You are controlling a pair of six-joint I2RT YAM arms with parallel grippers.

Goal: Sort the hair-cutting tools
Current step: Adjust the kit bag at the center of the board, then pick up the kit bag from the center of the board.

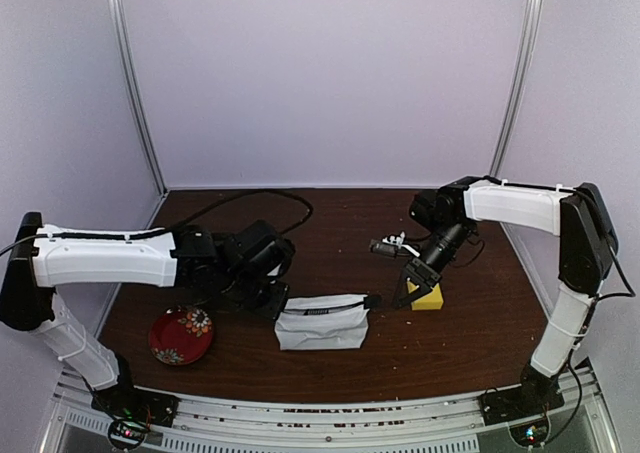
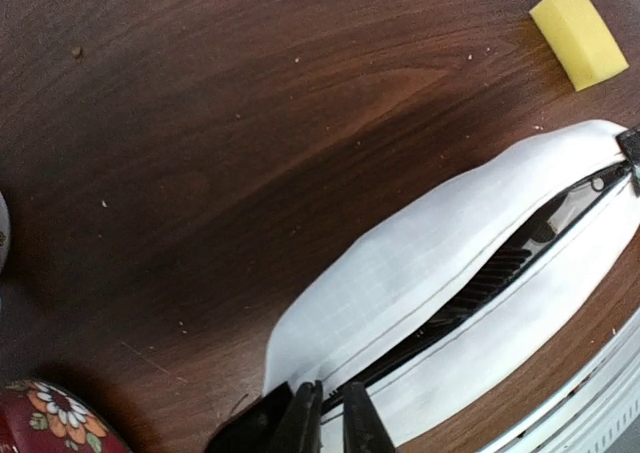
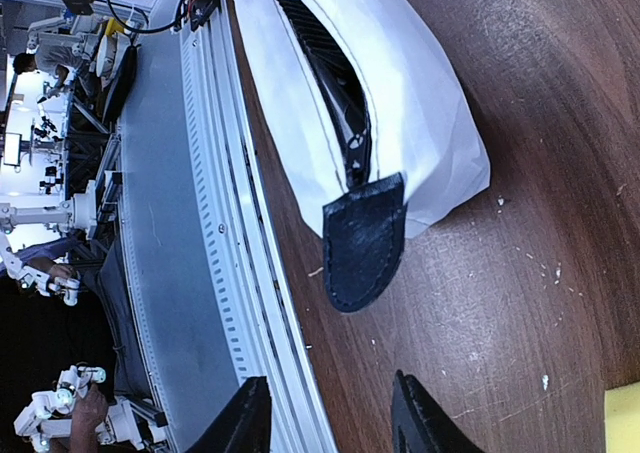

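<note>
The white pouch (image 1: 322, 322) lies near the table's front, its black zipper open. Inside it I see a black comb (image 2: 493, 272), its teeth also showing in the right wrist view (image 3: 318, 45); the other hair-cutting tools are hidden. My left gripper (image 1: 273, 303) sits at the pouch's left end, its fingers (image 2: 304, 421) slightly open and not gripping the pouch (image 2: 420, 263). My right gripper (image 1: 413, 291) hovers open just off the pouch's right end, nothing between its fingertips (image 3: 335, 418), a short way from the pouch's black leather tab (image 3: 365, 238).
A yellow sponge block (image 1: 427, 296) stands right beside the right gripper. A red flowered dish (image 1: 181, 334) sits at the front left. The table's metal front rail (image 3: 215, 273) runs close along the pouch. Black cables lie at the back.
</note>
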